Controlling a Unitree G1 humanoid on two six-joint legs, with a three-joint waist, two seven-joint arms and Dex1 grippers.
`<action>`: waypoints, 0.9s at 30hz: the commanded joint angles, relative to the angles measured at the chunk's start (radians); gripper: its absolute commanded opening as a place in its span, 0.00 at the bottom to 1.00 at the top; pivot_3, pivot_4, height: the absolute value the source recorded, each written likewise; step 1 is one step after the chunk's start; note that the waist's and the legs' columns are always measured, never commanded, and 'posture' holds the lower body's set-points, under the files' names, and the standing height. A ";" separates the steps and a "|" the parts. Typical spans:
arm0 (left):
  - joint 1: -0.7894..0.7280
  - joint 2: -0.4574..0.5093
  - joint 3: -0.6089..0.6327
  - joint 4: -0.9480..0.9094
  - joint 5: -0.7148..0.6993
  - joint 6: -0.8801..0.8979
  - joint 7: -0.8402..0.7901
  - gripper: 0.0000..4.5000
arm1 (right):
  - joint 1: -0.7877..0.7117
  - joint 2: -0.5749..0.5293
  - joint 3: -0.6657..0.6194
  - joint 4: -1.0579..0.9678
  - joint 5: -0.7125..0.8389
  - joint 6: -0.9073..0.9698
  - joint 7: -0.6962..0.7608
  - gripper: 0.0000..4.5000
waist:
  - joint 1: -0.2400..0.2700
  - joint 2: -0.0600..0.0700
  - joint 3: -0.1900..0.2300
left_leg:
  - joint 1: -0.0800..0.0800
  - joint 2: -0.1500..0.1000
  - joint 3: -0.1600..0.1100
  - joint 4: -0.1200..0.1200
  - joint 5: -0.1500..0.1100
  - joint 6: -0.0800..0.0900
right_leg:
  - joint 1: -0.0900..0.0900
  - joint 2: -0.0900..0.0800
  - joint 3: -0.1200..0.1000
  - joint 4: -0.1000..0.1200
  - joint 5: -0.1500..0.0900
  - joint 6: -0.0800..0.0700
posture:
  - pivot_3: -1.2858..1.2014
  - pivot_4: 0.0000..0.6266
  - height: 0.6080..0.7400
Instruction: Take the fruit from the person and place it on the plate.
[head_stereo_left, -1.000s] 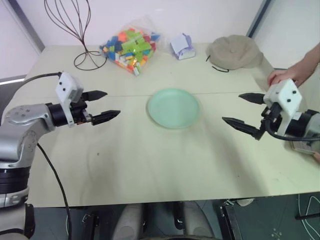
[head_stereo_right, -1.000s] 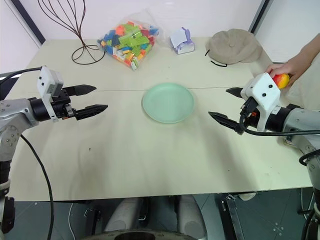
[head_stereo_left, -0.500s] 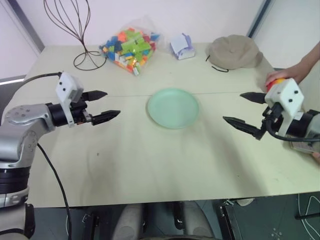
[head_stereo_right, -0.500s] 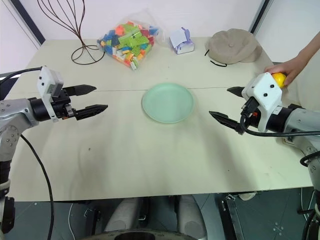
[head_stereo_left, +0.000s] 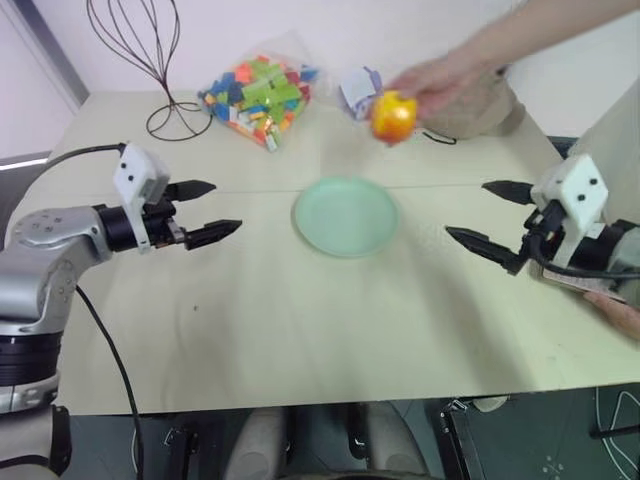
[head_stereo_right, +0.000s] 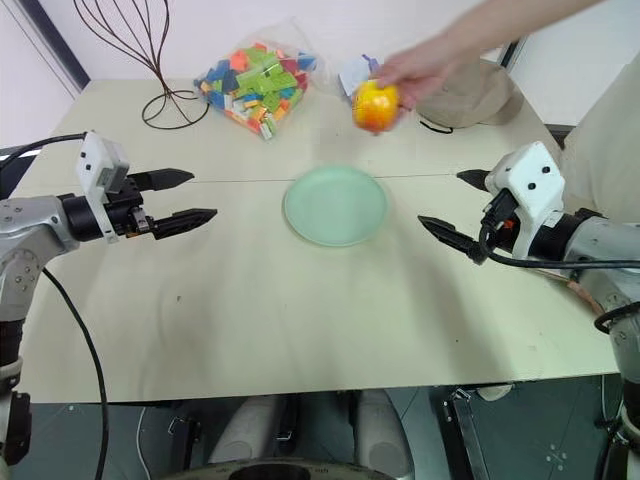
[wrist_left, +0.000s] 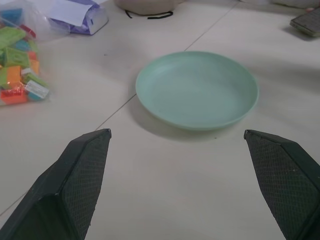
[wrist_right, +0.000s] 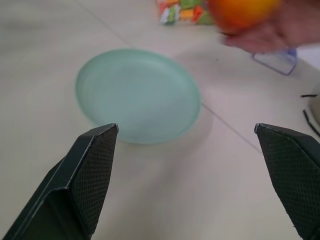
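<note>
Left gripper (head_stereo_left: 212, 211) at mid-left of the head view, jaws spread, nothing between them, pointing toward the plate (head_stereo_left: 346, 216). Right gripper (head_stereo_left: 482, 217) at mid-right, jaws spread wide and empty, also aimed at the plate. Both hover above the counter (head_stereo_left: 300, 330), well apart from the plate, which sits bare at frame centre between them. Fruit (head_stereo_left: 393, 116) is in the person's hand (head_stereo_left: 440, 80), held in the air up and right of the plate, near the upper centre. Along the counter's far edge: bag of bricks (head_stereo_left: 260, 90), cap (head_stereo_left: 470, 103), a wire stand (head_stereo_left: 150, 60) at upper left.
</note>
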 joint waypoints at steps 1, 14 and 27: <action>-0.025 0.000 0.000 -0.010 0.007 -0.019 -0.006 0.99 | -0.086 0.081 0.021 -0.042 0.016 0.028 -0.125 1.00 | -0.003 0.000 0.000 | 0.000 0.000 0.000 0.000 0.000 0.000 | 0.000 0.000 0.000 0.000 0.000 0.000 | 0.52 0.24 1.00; -0.025 0.000 -0.001 -0.016 0.008 -0.017 -0.009 0.99 | -0.363 0.418 0.174 -0.044 0.004 0.120 -0.455 1.00 | -0.006 0.000 0.000 | -0.001 -0.001 -0.001 0.000 0.000 0.000 | -0.002 -0.001 0.000 0.003 0.000 0.001 | 0.52 0.24 1.00; -0.015 0.005 0.007 -0.033 0.004 -0.006 -0.003 0.99 | -0.388 0.513 0.265 -0.009 -0.026 0.095 -0.472 1.00 | -0.021 0.000 0.000 | 0.000 -0.001 -0.001 0.000 0.000 0.000 | -0.002 0.000 -0.001 0.004 0.000 0.001 | 0.52 0.24 1.00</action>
